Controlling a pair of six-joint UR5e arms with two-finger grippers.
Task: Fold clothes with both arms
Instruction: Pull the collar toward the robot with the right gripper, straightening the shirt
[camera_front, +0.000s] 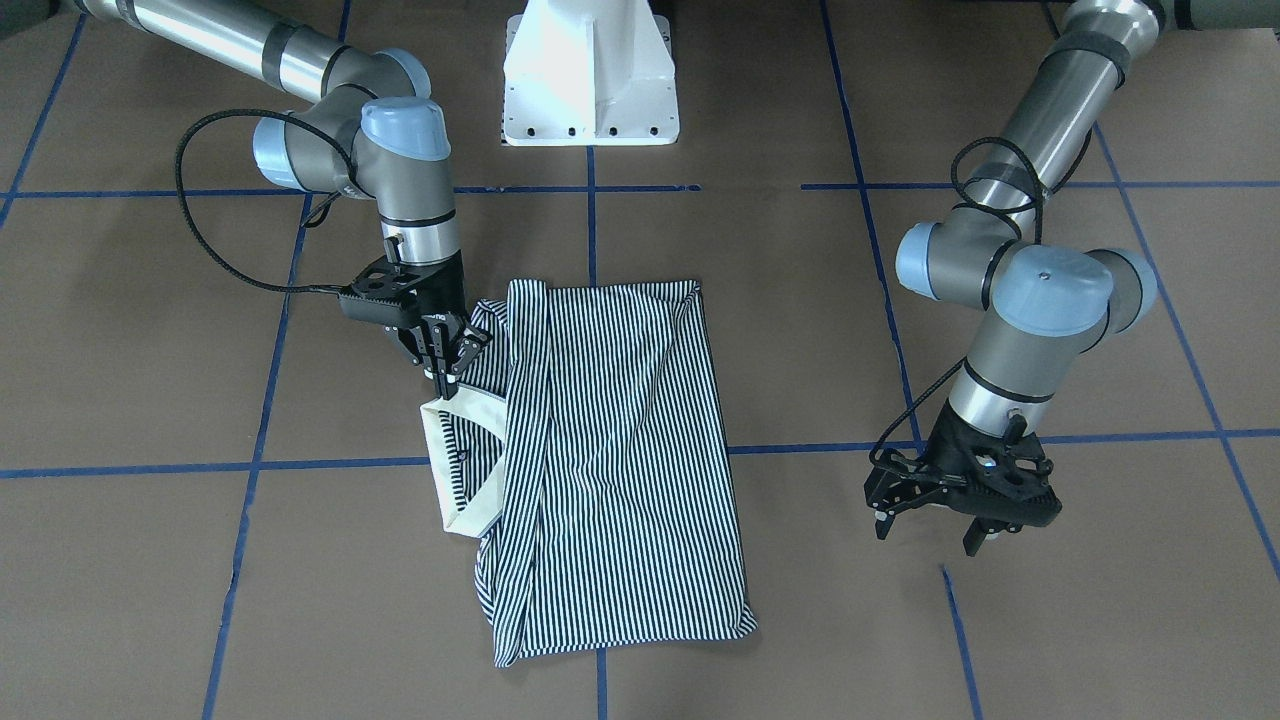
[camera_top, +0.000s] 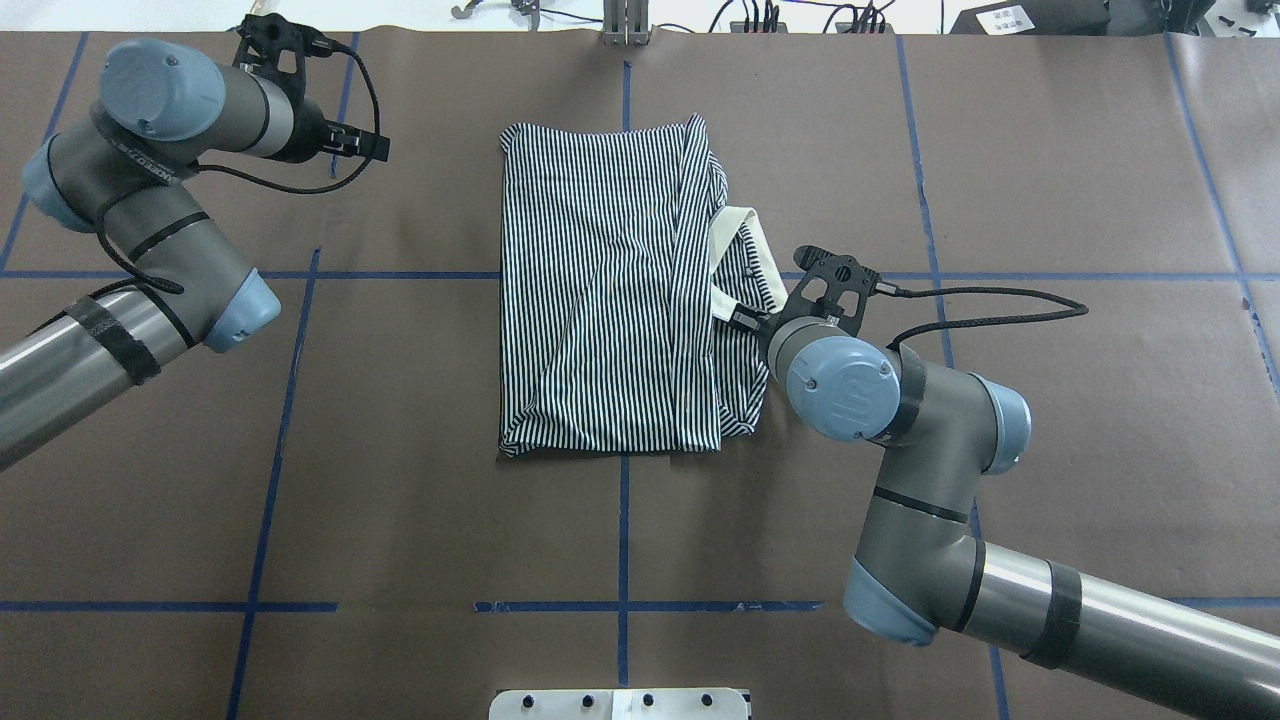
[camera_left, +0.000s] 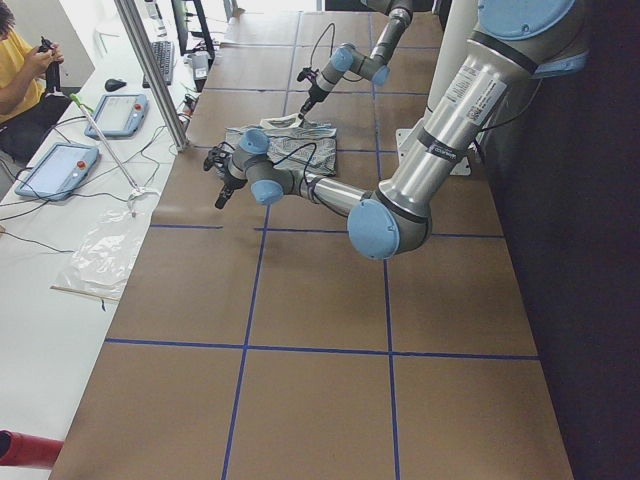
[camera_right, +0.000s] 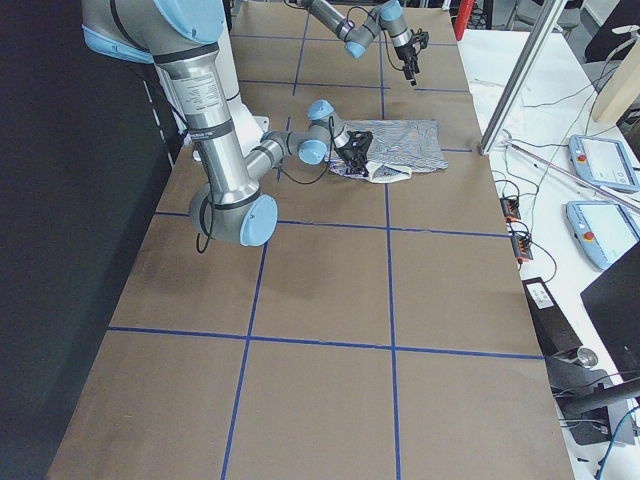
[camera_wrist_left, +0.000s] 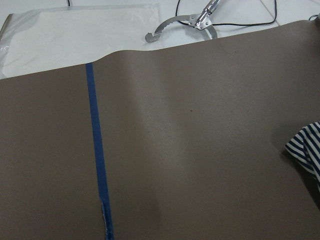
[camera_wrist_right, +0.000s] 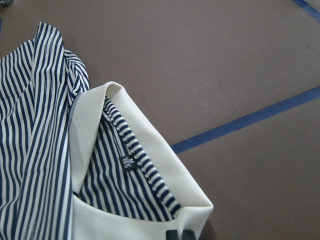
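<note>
Directly under the right gripper (camera_front: 441, 385) lies the cream collar (camera_wrist_right: 184, 194) of the striped shirt (camera_top: 600, 290). The fingers are drawn close together on the collar's outer corner and appear to pinch it. In the wrist view two dark fingertips (camera_wrist_right: 173, 234) sit on the cream edge, with the size label (camera_wrist_right: 127, 162) just beyond them.

From this gripper the rest of the shirt spreads away toward the other arm as a partly folded block on the brown table (camera_top: 400, 500). Its long axis runs from the robot's side to the far side, crosswise to the gripper's reach. The collar juts out of the block's right edge about midway along.

My reading is that the coming move lets go of the collar and leaves it where it lies, with the cloth lying to the gripper's left and bare table to its right.

Well off from the shirt's far left corner, the left gripper (camera_front: 926, 538) hangs wide open and holds nothing. Its camera catches only a striped corner at the edge of view. The right arm is plainly the nearer one.
</note>
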